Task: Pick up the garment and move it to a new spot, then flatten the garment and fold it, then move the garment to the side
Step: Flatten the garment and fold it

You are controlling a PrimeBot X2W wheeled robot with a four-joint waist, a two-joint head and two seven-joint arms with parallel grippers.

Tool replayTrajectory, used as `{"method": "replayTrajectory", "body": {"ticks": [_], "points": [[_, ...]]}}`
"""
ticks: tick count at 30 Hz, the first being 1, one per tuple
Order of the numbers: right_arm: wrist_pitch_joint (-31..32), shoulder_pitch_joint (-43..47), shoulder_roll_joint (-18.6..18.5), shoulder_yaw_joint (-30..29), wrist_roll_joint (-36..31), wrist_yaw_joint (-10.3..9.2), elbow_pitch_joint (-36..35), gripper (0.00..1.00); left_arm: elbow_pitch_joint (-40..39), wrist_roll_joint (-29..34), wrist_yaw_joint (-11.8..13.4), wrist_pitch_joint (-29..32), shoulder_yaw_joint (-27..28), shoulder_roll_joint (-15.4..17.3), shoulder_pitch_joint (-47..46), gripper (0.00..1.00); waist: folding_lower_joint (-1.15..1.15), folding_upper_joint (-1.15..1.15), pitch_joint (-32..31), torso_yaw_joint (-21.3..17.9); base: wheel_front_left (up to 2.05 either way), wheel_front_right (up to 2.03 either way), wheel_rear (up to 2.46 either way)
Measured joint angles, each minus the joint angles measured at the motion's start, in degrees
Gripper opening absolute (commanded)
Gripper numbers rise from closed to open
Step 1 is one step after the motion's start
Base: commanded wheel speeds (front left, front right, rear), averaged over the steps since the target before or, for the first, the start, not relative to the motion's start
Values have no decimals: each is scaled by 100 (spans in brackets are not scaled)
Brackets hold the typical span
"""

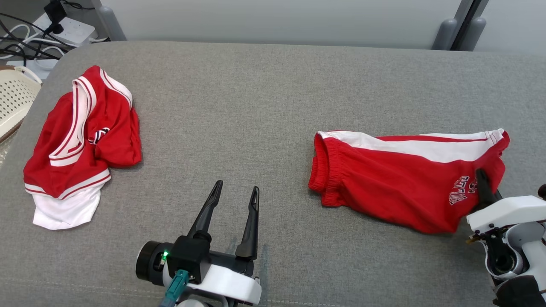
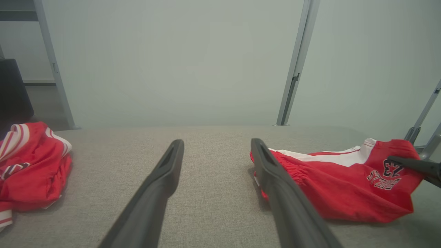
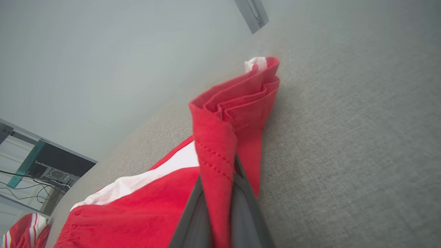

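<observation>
The garment (image 1: 396,187), a pair of red shorts with a white side stripe and dark lettering, lies folded on the grey table's right half. My right gripper (image 1: 484,187) is shut on its leg hem at the right end. In the right wrist view the red hem (image 3: 220,137) stands pinched between the two dark fingers (image 3: 246,206) and is lifted slightly. My left gripper (image 1: 237,187) rests open near the table's front middle, left of the elastic waistband (image 2: 275,165), holding nothing. The left wrist view shows the left gripper (image 2: 217,143) open, and the right gripper (image 2: 413,165) at the shorts' far end.
A crumpled red and white jersey (image 1: 85,140) lies at the table's left. A white basket (image 1: 13,102) stands beyond the left edge, with a power strip and cables (image 1: 64,25) behind it. Grey fabric (image 1: 256,106) stretches bare between the two garments.
</observation>
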Motion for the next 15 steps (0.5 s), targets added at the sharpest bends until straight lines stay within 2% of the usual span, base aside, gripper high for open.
{"method": "replayTrajectory", "body": {"ticks": [7, 15], "points": [[-3, 136, 4, 413, 11, 0, -711, 0, 1, -18, 16, 0, -7, 0, 8, 100, 0, 0, -116, 47, 0, 0, 0], [144, 242, 141, 803, -87, 0, -1516, 0, -5, -148, 18, 0, -19, 0, 94, 100, 0, 0, -165, 286, 0, 0, 0]]}}
